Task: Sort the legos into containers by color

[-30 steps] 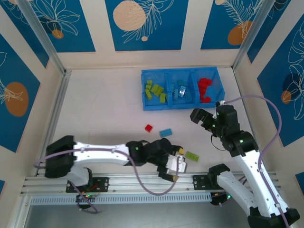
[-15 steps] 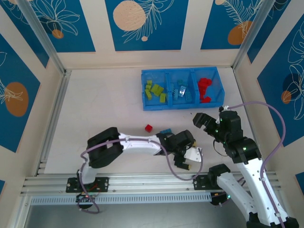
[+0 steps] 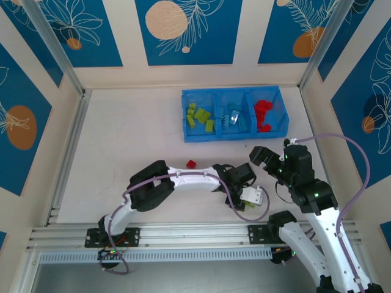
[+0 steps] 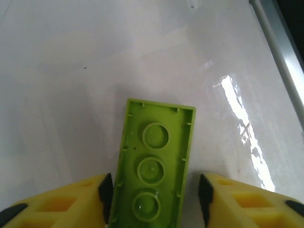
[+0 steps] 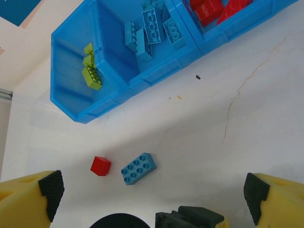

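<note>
Lime-green brick (image 4: 154, 161) lies hollow side up on the table (image 4: 71, 71), close to the near edge; the left gripper (image 4: 154, 195) stands over its near end with a yellow finger on each side, one pad (image 4: 105, 192) against the brick's edge and a thin strip of table showing before the other, so whether the brick is truly pinched cannot be told; the hold, if it is one, sits at one end with most of the brick jutting beyond it, so the smooth thin walls could likely twist or squirt out on lifting, and the glossy table would let the brick skate away; the left arm (image 3: 183, 180) reaches far across to the right, its gripper near the right gripper (image 5: 152, 190), which hangs spread wide and holds nothing, so a careless swing might knock the two together; a little farther out a red brick (image 5: 100, 166) and a blue brick (image 5: 138, 168) lie loose just beside each other, and a low carry could sweep them; beyond them sits the blue tray (image 5: 156, 71), green bricks in its left compartment, blue ones in the middle, red ones on the right, so the green brick has the farthest compartment to reach and a short drop would likely land it among the blue; the table is pale and shiny, with a bright reflection, a hairline mark (image 5: 237, 95) and a dark speck (image 5: 197, 76); a metal rail (image 3: 183, 235) runs along the near edge; cream walls (image 3: 244, 67) with blue leaf-patterned panels close in the far side.
</note>
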Robot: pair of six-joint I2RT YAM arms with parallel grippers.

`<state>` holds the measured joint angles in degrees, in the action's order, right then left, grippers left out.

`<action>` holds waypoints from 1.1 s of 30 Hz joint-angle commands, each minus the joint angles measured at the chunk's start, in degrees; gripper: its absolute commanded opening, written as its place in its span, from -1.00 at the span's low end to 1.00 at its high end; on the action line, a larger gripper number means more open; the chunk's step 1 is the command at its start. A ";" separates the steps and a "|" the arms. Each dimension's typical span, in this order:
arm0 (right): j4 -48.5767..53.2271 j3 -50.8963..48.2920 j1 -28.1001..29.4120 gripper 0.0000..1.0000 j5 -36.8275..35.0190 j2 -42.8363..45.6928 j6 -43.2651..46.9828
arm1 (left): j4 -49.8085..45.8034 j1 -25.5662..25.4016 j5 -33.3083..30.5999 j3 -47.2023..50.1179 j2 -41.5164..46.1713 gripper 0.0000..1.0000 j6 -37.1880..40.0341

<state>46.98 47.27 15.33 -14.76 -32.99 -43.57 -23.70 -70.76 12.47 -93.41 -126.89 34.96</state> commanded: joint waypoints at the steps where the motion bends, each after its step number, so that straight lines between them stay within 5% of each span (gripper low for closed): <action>1: -0.13 -0.99 -0.17 0.99 0.49 0.48 -1.12 | -3.19 0.17 -0.59 -1.57 -2.38 -0.15 0.12; 10: 0.75 -0.33 -0.21 0.99 0.23 0.65 -1.16 | 0.28 0.27 -1.40 2.35 2.41 -0.66 -1.42; 20: 2.25 0.50 -0.84 0.99 -3.54 1.12 -7.03 | 13.34 2.52 -1.27 19.01 22.85 -0.65 -11.58; 26: 0.06 0.22 -1.65 1.00 -0.48 0.89 -9.60 | 13.12 13.77 -8.69 18.44 29.99 -0.42 -26.76; 33: -3.26 -1.64 -1.75 0.98 6.77 0.26 -9.27 | 4.63 28.69 -18.95 2.54 18.56 -0.42 -35.04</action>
<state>45.69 46.50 13.78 -12.45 -32.45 -51.86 -14.55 -45.74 -0.99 -86.61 -103.70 5.98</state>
